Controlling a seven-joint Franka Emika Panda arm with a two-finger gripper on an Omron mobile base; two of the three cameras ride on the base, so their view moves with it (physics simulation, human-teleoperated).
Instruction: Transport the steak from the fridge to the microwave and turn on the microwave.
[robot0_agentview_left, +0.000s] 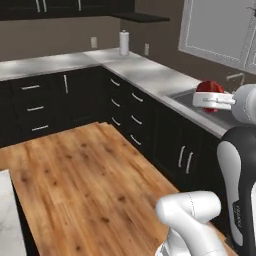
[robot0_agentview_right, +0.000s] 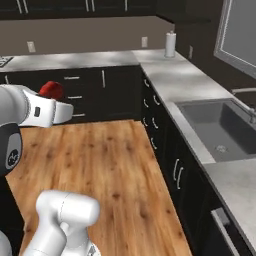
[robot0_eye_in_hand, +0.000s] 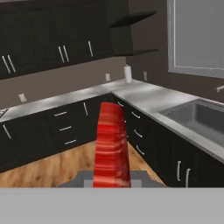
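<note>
1. The steak (robot0_eye_in_hand: 112, 144), a red slab seen edge-on in the hand view, is carried in mid-air above the wooden floor (robot0_agentview_left: 85, 180).
2. The pincer (robot0_agentview_left: 212, 102) is clenched on the steak, level with the sink (robot0_agentview_right: 220, 127).
3. The grey worktop (robot0_agentview_left: 145, 70), with a paper-towel roll (robot0_agentview_left: 124, 42) in its corner, runs past.
4. Judgement: pickup from the fridge is done; delivery to the microwave and switching it on remain.

- Looking like a home kitchen: grey L-shaped counter (robot0_agentview_right: 175, 80) running over dark cabinets (robot0_agentview_left: 50, 100)
- sink (robot0_agentview_right: 220, 127) sitting in that counter, under a window (robot0_eye_in_hand: 197, 35)
- paper towel roll (robot0_agentview_left: 124, 42) standing at the counter's corner
- wood floor (robot0_agentview_left: 85, 185) lying below the counter
</note>
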